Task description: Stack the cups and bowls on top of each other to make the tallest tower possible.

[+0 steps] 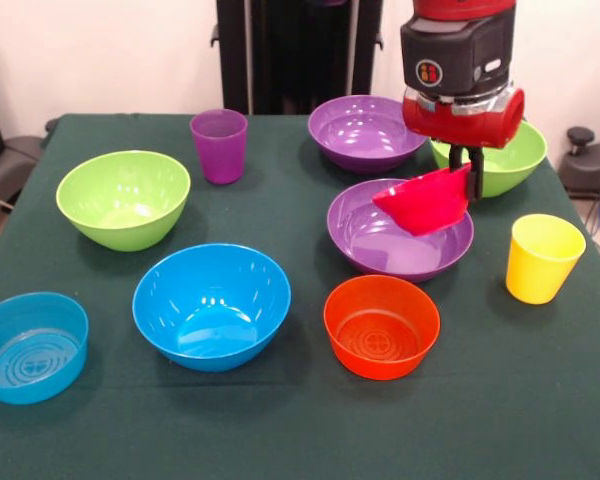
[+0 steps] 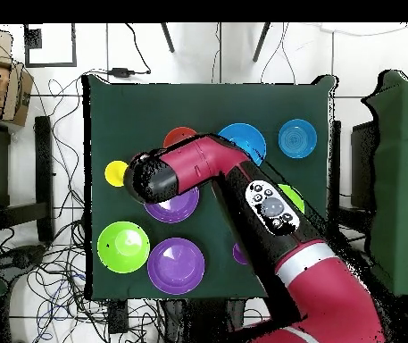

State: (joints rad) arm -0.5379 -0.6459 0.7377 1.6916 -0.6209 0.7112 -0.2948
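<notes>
The red and black arm (image 2: 243, 179) reaches out from its base, bends at the elbow and ends in a wrist pointing straight down. Its pincer (image 1: 467, 172) hangs below, black fingers (image 1: 474, 165) clamped on the rim of a tilted small red-pink plastic bowl (image 1: 425, 200).

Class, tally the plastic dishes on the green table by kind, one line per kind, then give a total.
Bowls: 7, namely lime green bowl, second lime green bowl, purple bowl, second purple bowl, large blue bowl, small blue bowl, orange bowl; plus red-pink bowl held tilted in the gripper: 8
Cups: purple cup, yellow cup: 2
Total: 10
</notes>
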